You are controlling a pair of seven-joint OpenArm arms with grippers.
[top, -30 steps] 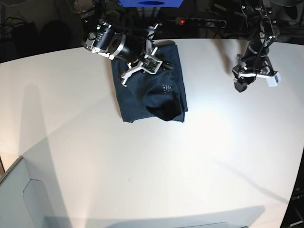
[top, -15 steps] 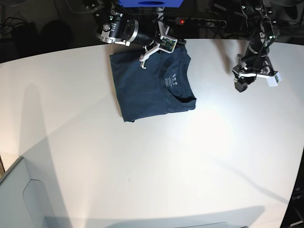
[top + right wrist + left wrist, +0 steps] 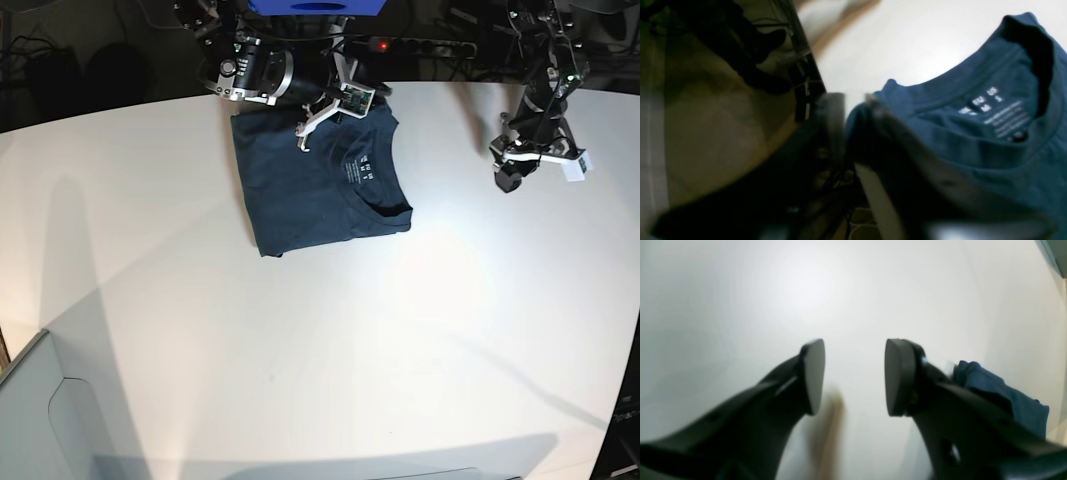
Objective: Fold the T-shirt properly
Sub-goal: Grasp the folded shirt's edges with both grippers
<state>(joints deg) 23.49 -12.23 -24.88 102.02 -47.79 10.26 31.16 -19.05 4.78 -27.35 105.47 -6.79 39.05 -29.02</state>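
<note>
Shirt (image 3: 318,183) lies folded near your table's (image 3: 320,360) far edge; left gripper (image 3: 853,376) gapes wide, holding nothing; right gripper's (image 3: 325,112) gap narrow.

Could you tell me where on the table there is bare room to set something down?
The near half of the table below the T-shirt is bare, as are the far-left stretch and the gap between the shirt and the left hand. The far edge is crowded: the right hand hangs over the shirt there.

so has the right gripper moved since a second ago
Yes. In the base view the right gripper has gone from over the middle of the T-shirt back to its far edge, toward the table's rear.
</note>
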